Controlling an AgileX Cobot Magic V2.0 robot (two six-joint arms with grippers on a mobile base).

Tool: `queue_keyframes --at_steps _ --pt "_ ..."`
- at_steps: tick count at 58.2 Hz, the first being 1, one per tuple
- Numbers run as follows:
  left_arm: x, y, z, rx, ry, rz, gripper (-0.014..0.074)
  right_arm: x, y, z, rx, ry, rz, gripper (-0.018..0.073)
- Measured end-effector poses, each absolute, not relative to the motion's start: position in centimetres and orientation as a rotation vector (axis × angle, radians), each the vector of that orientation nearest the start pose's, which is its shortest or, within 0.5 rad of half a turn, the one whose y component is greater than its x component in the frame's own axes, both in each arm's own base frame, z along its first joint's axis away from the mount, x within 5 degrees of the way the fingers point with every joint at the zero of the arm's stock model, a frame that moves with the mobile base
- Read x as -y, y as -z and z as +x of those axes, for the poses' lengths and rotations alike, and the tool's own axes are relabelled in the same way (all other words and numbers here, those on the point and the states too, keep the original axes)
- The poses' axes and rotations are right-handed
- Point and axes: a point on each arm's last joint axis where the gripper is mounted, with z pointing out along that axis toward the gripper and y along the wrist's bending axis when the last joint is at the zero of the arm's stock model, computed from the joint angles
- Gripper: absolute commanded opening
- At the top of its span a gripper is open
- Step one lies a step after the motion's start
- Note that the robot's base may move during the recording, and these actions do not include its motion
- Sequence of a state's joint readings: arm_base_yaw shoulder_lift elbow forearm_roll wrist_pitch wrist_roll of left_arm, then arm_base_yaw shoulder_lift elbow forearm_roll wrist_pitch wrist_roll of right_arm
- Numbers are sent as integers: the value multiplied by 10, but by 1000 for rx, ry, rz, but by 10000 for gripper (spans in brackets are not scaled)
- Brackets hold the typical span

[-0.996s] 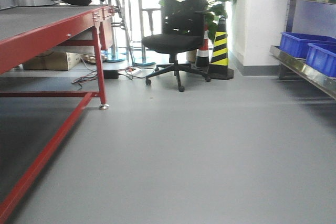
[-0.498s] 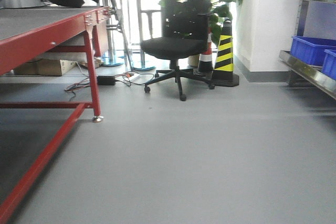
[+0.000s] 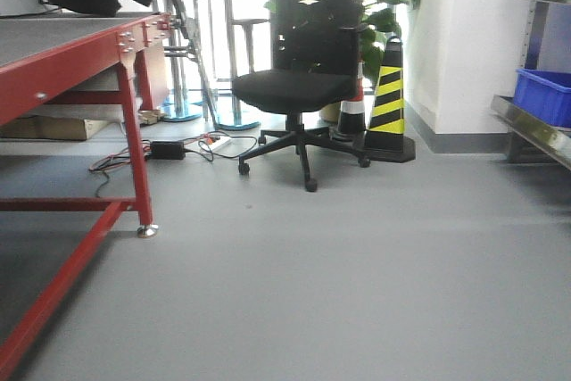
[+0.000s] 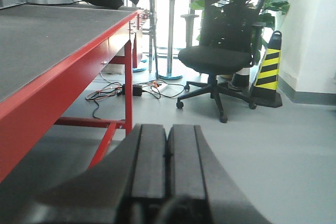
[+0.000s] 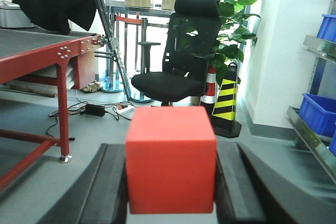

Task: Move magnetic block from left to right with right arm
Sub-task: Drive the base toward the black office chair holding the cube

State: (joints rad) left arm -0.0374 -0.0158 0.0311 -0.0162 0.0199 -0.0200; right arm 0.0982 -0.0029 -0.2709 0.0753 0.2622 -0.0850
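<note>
The magnetic block (image 5: 170, 158) is a plain red-orange cube, filling the bottom middle of the right wrist view. My right gripper (image 5: 170, 182) is shut on it, with one black finger pressed against each side face. The block is held off the floor, facing out into the room. In the left wrist view my left gripper (image 4: 167, 145) is shut, its two black pads touching with nothing between them. Neither gripper nor the block appears in the front-facing view.
A red-framed table (image 3: 62, 60) with a dark top stands at the left. A black office chair (image 3: 299, 86) stands ahead, with a yellow-black cone (image 3: 388, 100) beside it and cables (image 3: 169, 151) on the floor. Metal shelving with blue bins (image 3: 544, 95) lines the right.
The front-facing view has moved forward: the table has slid left, the chair and cone have slid down, and all three look closer, and the shelving has moved toward the right edge.
</note>
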Motion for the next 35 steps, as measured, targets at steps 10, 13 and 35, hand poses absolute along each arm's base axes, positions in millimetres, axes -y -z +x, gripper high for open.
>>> queue_keyframes --at_steps 10,13,35 --pt "2 -202 56 -1519 59 1 -117 -5 -279 35 -1469 -83 -96 286" --pt "2 -202 56 -1519 59 1 -117 -5 -279 35 -1469 -83 -96 286" --pt "2 -202 56 -1519 59 1 -117 -5 -279 35 -1469 -83 -96 286"
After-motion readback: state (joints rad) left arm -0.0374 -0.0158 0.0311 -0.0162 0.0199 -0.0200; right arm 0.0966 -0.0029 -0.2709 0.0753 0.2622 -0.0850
